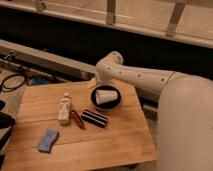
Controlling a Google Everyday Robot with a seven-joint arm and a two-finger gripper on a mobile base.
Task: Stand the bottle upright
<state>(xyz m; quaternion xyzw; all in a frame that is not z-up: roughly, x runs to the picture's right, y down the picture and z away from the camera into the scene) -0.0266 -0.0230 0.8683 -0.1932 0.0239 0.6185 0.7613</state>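
Observation:
The bottle point(64, 108) is small and white-cream with a narrower white cap. It appears to lie on the wooden table point(115, 142) left of centre, its cap end pointing toward the far edge. My white arm reaches in from the right and bends down at the table's far edge. The gripper point(97, 80) is at the arm's end, behind the black bowl, up and to the right of the bottle and well apart from it. It holds nothing that I can see.
A white paper cup point(106, 96) sits in a black bowl point(106, 104). A black striped cylinder point(94, 118) and a red-brown object point(77, 120) lie right of the bottle. A blue sponge point(48, 140) is front left. Cables point(12, 80) lie beyond the table's left.

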